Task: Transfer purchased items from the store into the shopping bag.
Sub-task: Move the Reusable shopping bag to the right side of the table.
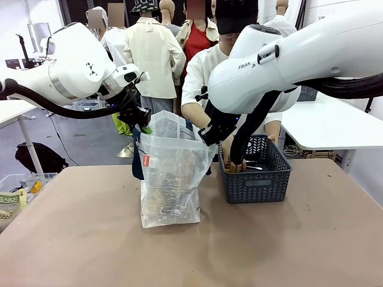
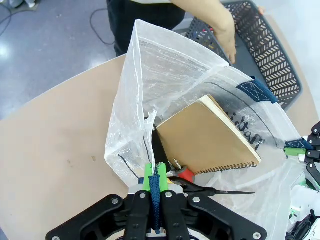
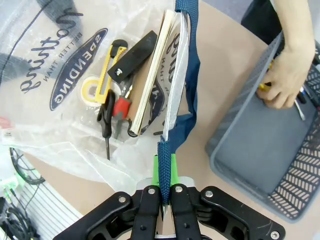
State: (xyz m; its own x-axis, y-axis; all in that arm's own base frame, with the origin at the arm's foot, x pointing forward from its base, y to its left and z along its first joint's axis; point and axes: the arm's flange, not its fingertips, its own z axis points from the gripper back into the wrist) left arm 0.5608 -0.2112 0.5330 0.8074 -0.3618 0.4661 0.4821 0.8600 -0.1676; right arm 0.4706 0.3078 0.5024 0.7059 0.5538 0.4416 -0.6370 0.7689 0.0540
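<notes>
The bag (image 1: 170, 179), a translucent, crinkled plastic tote, was held open at the centre of the front view, with a navy woven strap (image 3: 189, 75) pinched flat in each gripper. The left gripper (image 2: 155, 172) was clamped on one strap at the bottom of its wrist view, the right gripper (image 3: 164, 167) on the other. The step in hand was judged to be the filling: the person's hand (image 3: 282, 82) was reached into the basket (image 1: 257, 179), a dark, lattice-sided plastic crate just right of the bag, where a yellow item (image 3: 264, 87) was covered by the fingers. Already laid inside the bag were a tan spiral-bound notebook (image 2: 210, 135), a yellow utility knife (image 3: 109, 70), a black block (image 3: 134, 52), red-handled pliers (image 3: 120, 107) and black scissors (image 3: 105, 122). For the next move, both straps were thought to need holding taut and apart, so that the mouth was wide enough for the drop.
</notes>
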